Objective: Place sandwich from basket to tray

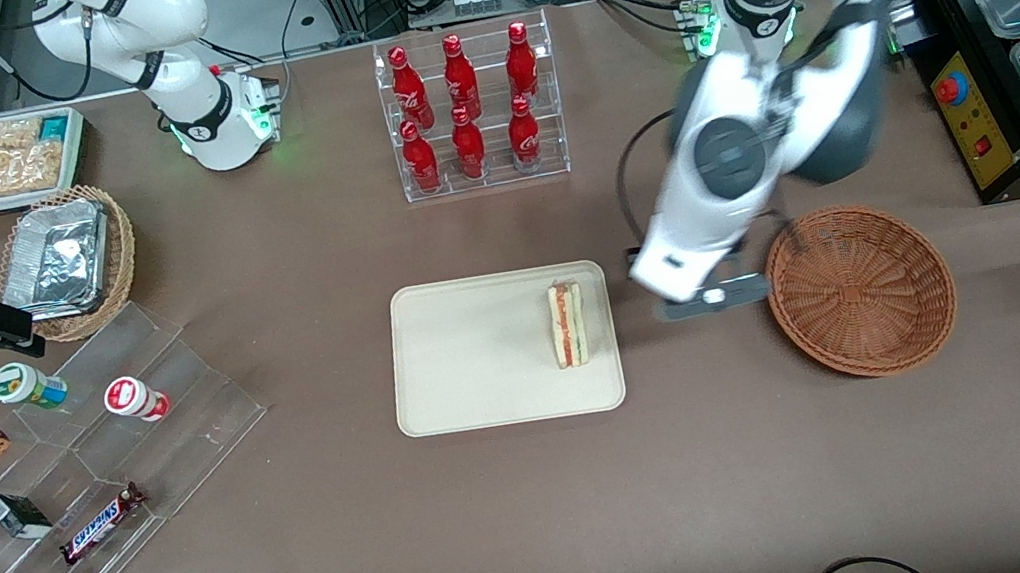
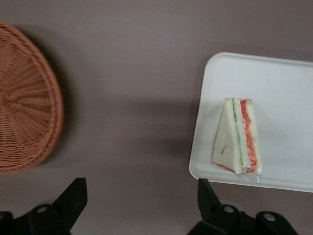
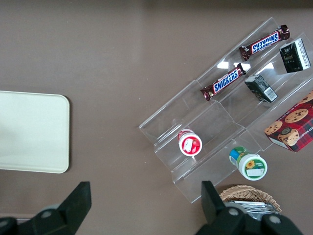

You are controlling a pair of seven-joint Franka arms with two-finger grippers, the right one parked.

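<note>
The sandwich (image 1: 567, 322) (image 2: 238, 137), a pale wedge with a red and green filling edge, lies on the cream tray (image 1: 481, 362) (image 2: 283, 88) near the tray's end that faces the basket. The reddish-brown wicker basket (image 1: 860, 289) (image 2: 24, 107) stands empty toward the working arm's end of the table. My gripper (image 1: 709, 297) (image 2: 142, 196) hangs above the bare tabletop between tray and basket. Its fingers (image 2: 73, 196) are spread wide and hold nothing.
A clear rack of red cola bottles (image 1: 470, 110) stands farther from the front camera than the tray. A clear stepped display (image 1: 96, 490) with snack bars and cups lies toward the parked arm's end. A black warmer cabinet (image 1: 1011, 50) stands near the basket.
</note>
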